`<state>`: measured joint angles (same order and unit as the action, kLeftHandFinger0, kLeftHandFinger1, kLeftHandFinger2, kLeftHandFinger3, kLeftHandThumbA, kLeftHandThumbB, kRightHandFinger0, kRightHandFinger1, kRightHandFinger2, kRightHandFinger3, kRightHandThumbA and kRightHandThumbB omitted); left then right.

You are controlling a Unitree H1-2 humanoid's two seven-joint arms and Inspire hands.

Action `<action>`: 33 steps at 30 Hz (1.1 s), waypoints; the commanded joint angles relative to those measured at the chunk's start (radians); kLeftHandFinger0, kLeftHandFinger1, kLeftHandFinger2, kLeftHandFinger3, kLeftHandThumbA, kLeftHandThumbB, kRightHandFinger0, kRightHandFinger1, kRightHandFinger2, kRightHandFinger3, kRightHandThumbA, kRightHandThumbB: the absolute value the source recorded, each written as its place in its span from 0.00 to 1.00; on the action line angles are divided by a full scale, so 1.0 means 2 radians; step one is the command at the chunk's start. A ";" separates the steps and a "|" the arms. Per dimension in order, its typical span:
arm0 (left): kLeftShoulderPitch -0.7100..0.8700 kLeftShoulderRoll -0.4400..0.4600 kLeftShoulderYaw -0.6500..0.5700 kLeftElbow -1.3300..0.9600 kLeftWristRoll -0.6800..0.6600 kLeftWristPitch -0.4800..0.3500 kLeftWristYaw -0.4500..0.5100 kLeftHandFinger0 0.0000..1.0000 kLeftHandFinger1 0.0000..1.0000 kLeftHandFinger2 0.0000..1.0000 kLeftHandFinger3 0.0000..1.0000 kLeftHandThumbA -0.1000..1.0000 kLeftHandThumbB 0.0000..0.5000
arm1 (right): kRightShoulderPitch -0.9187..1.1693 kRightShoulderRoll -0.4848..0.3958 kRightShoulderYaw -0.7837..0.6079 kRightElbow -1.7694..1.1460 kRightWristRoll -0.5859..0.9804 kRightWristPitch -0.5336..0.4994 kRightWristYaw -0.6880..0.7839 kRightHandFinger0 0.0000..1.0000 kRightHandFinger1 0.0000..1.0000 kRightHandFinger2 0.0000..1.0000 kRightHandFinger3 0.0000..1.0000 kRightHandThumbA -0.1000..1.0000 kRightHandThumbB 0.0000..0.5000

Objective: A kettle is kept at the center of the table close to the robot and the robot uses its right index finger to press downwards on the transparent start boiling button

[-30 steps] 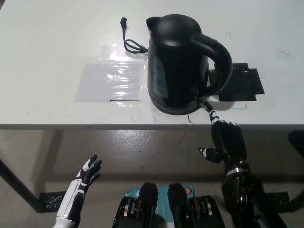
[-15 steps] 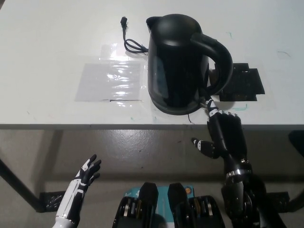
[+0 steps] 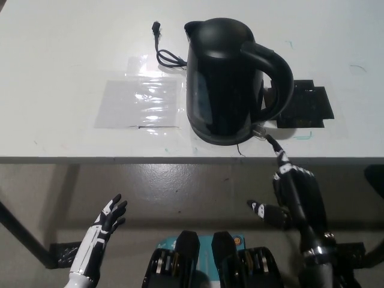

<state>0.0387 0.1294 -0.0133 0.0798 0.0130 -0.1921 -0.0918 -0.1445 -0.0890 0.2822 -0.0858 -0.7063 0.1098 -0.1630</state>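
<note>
The black plastic electric kettle (image 3: 231, 78) stands near the white table's (image 3: 72, 60) front edge, within your reach. Your black right hand (image 3: 294, 192) extends one finger toward the transparent start button (image 3: 259, 129), others curled. Your white left hand (image 3: 108, 223) rests low, fingers spread.

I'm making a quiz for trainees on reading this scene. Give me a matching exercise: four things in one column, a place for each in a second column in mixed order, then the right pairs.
Things:
1. kettle
2. power cord
3. left robot hand
4. right robot hand

Places:
A. below the table edge at lower left, fingers spread, holding nothing
B. on the table behind the kettle's left side
C. standing at the table's middle, near the front edge
D. below the kettle's base, one finger extended up toward it

Pairs: 1-C, 2-B, 3-A, 4-D
</note>
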 commanded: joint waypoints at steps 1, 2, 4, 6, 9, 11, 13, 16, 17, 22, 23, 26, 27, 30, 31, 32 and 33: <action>-0.008 0.006 0.003 -0.007 -0.003 -0.020 -0.002 1.00 1.00 1.00 1.00 1.00 0.51 | 0.025 -0.016 -0.041 -0.053 0.215 -0.152 0.020 0.90 0.97 1.00 1.00 1.00 0.45; -0.008 0.006 0.003 -0.006 -0.002 -0.020 -0.002 1.00 1.00 1.00 1.00 1.00 0.51 | 0.032 -0.017 -0.048 -0.061 0.242 -0.155 0.029 1.00 1.00 1.00 1.00 1.00 0.58; -0.006 0.005 0.002 -0.007 -0.002 -0.018 -0.002 1.00 1.00 1.00 1.00 1.00 0.53 | 0.042 -0.024 -0.053 -0.065 0.251 -0.169 0.026 1.00 1.00 1.00 1.00 1.00 0.72; -0.007 0.005 0.002 -0.004 -0.002 -0.023 -0.003 1.00 1.00 1.00 1.00 1.00 0.51 | 0.049 -0.029 -0.062 -0.058 0.248 -0.191 0.012 1.00 1.00 1.00 1.00 1.00 0.71; -0.007 0.006 0.001 -0.005 0.003 -0.022 -0.001 1.00 1.00 1.00 1.00 1.00 0.52 | 0.057 -0.032 -0.072 -0.041 0.247 -0.216 0.000 1.00 1.00 1.00 1.00 1.00 0.68; -0.007 0.007 0.001 -0.003 0.001 -0.026 -0.002 1.00 1.00 1.00 1.00 1.00 0.53 | 0.067 -0.031 -0.082 -0.037 0.246 -0.210 -0.002 1.00 1.00 1.00 1.00 1.00 0.78; -0.013 0.007 0.001 -0.001 -0.001 -0.024 -0.004 1.00 1.00 1.00 1.00 1.00 0.55 | 0.072 -0.029 -0.091 -0.026 0.248 -0.222 -0.007 1.00 1.00 1.00 1.00 1.00 0.74; -0.015 0.008 0.000 0.003 -0.003 -0.027 -0.006 1.00 1.00 1.00 1.00 1.00 0.58 | 0.077 -0.029 -0.098 -0.005 0.253 -0.239 -0.005 1.00 1.00 1.00 1.00 1.00 0.72; -0.014 0.008 0.000 0.003 -0.004 -0.027 -0.007 1.00 1.00 1.00 1.00 1.00 0.58 | 0.077 -0.028 -0.098 -0.004 0.253 -0.240 -0.005 1.00 1.00 1.00 1.00 1.00 0.72; -0.014 0.006 0.002 0.001 -0.016 -0.024 -0.011 1.00 1.00 1.00 1.00 1.00 0.57 | 0.083 -0.024 -0.105 0.036 0.247 -0.267 -0.006 1.00 1.00 1.00 1.00 1.00 0.65; -0.015 0.006 0.002 0.003 -0.016 -0.025 -0.011 1.00 1.00 1.00 1.00 1.00 0.58 | 0.082 -0.023 -0.106 0.041 0.247 -0.268 -0.005 1.00 1.00 1.00 1.00 1.00 0.64; -0.016 0.006 0.001 0.003 -0.012 -0.023 -0.009 1.00 1.00 1.00 1.00 1.00 0.59 | 0.077 -0.021 -0.109 0.067 0.249 -0.283 -0.004 1.00 1.00 1.00 1.00 1.00 0.57; -0.016 0.006 0.001 0.003 -0.013 -0.022 -0.010 1.00 1.00 1.00 1.00 1.00 0.59 | 0.075 -0.021 -0.110 0.075 0.249 -0.288 -0.005 1.00 1.00 1.00 1.00 1.00 0.55; -0.018 0.007 0.000 0.003 -0.013 -0.021 -0.011 1.00 1.00 1.00 1.00 1.00 0.62 | 0.067 -0.024 -0.107 0.097 0.248 -0.290 -0.012 1.00 1.00 1.00 1.00 1.00 0.55; -0.018 0.007 0.000 0.004 -0.012 -0.021 -0.010 1.00 1.00 1.00 1.00 1.00 0.63 | 0.065 -0.025 -0.105 0.104 0.249 -0.290 -0.016 1.00 1.00 1.00 1.00 1.00 0.55; -0.018 0.006 0.000 0.004 -0.011 -0.023 -0.010 1.00 1.00 1.00 1.00 1.00 0.63 | 0.063 -0.025 -0.103 0.112 0.250 -0.290 -0.019 1.00 1.00 1.00 1.00 1.00 0.56; -0.017 0.007 0.000 0.004 -0.010 -0.023 -0.010 1.00 1.00 1.00 1.00 1.00 0.62 | 0.061 -0.024 -0.103 0.118 0.252 -0.290 -0.021 1.00 1.00 1.00 1.00 1.00 0.57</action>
<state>0.0193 0.1295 -0.0134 0.1048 0.0079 -0.1951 -0.0927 0.0109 -0.1373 0.0809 0.1293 -0.2506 -0.3622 -0.1631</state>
